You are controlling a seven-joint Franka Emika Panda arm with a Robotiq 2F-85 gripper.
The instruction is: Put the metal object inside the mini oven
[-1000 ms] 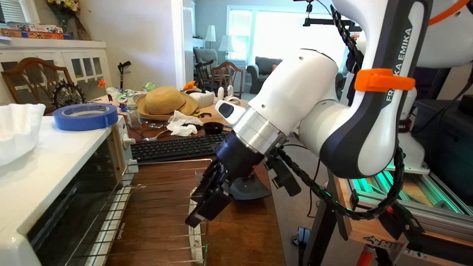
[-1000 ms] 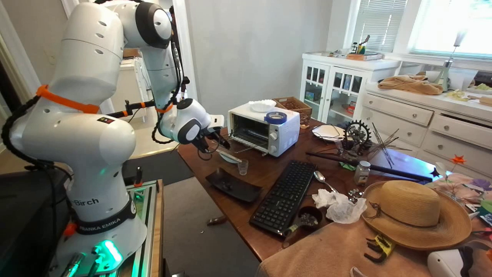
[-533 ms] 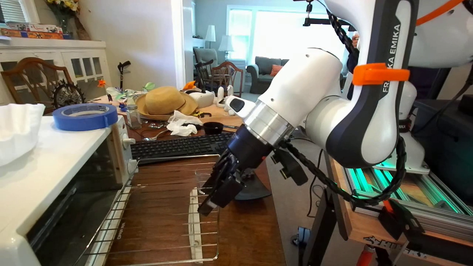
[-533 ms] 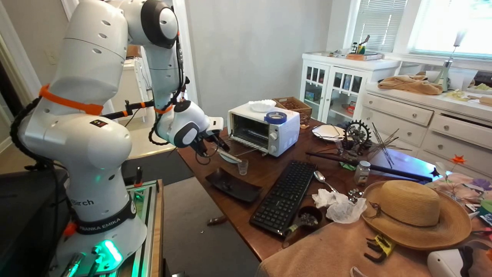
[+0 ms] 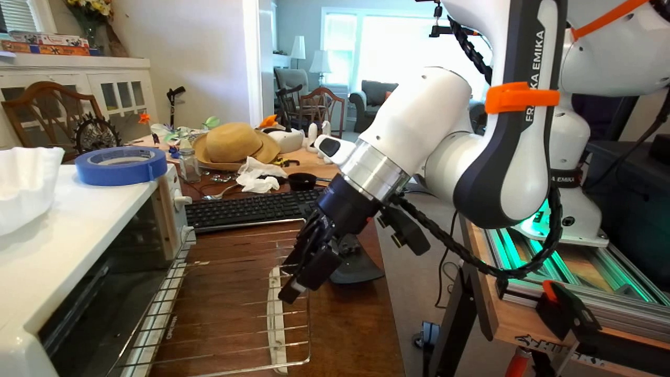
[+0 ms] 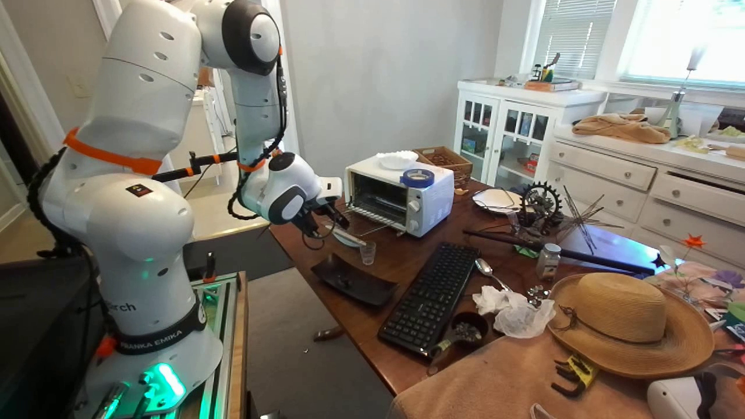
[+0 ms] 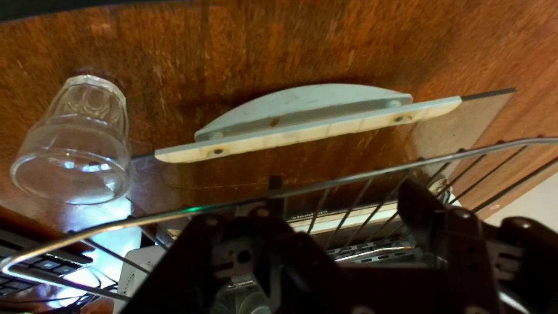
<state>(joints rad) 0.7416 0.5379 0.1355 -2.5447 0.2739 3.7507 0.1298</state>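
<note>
Presently, the brown table [image 6: 401, 259] is carrying the white mini oven [image 6: 435, 203], whose glass door [image 7: 340, 152] is lying lowered below the protruding wire rack [image 7: 366, 175]. The dark metal object [image 6: 372, 289] is resting on the table near its edge, outside the oven. The gripper [image 5: 289, 283] is hanging at the rack's front bar, with fingers standing well apart; I cannot tell if they are touching it.
</note>
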